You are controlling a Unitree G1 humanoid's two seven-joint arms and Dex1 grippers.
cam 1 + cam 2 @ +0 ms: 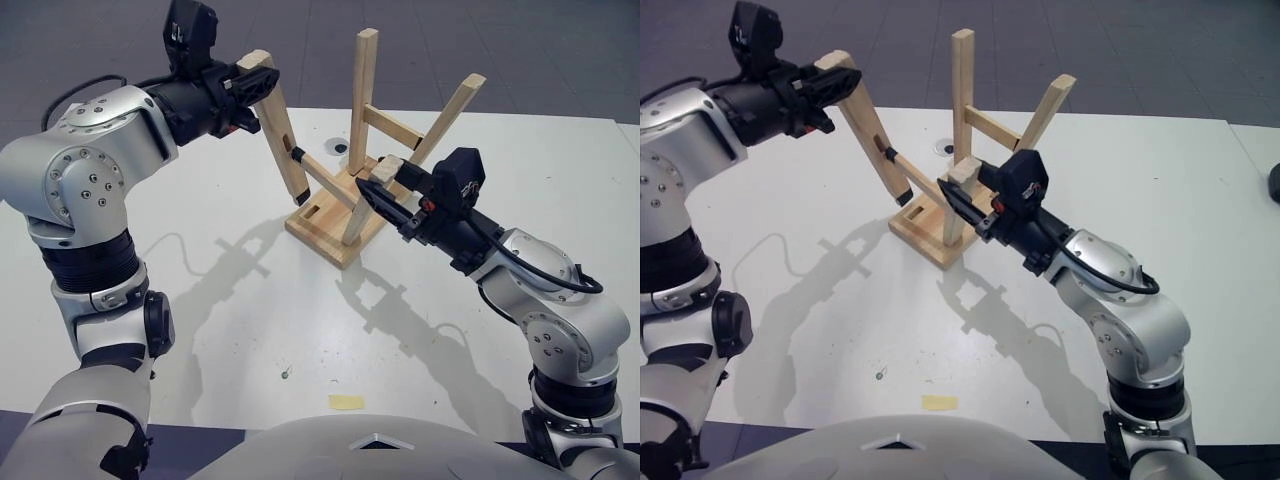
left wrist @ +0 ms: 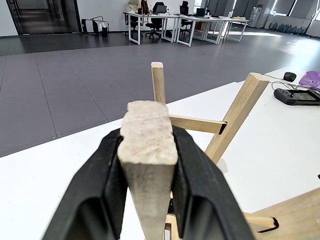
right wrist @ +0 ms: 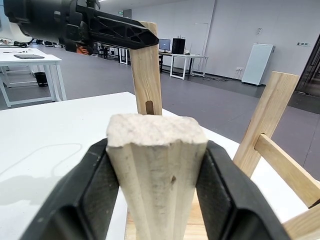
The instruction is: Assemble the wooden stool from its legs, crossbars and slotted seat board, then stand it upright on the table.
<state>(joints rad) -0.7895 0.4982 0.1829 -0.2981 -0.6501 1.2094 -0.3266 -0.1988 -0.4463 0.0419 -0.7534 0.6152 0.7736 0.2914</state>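
The wooden stool rests upside down on the white table (image 1: 200, 330), seat board (image 1: 322, 232) flat on the table and legs pointing up. My left gripper (image 1: 252, 85) is shut on the top end of the left leg (image 1: 284, 140), whose end grain (image 2: 148, 132) sits between the black fingers (image 2: 107, 172). My right gripper (image 1: 383, 192) is shut on the top of the near leg (image 1: 356, 218), also seen close up (image 3: 157, 137). A dark-tipped crossbar (image 1: 325, 178) juts from the near leg toward the left leg, its tip still outside that leg's slot. The two far legs (image 1: 363, 95) (image 1: 447, 118) stand joined by another crossbar (image 1: 393, 125).
A small yellow note (image 1: 346, 402) and a tiny screw (image 1: 286, 375) lie near the table's front edge. A dark round mark (image 1: 340, 148) sits behind the stool. A dark device (image 2: 296, 96) lies far off on the table's right side.
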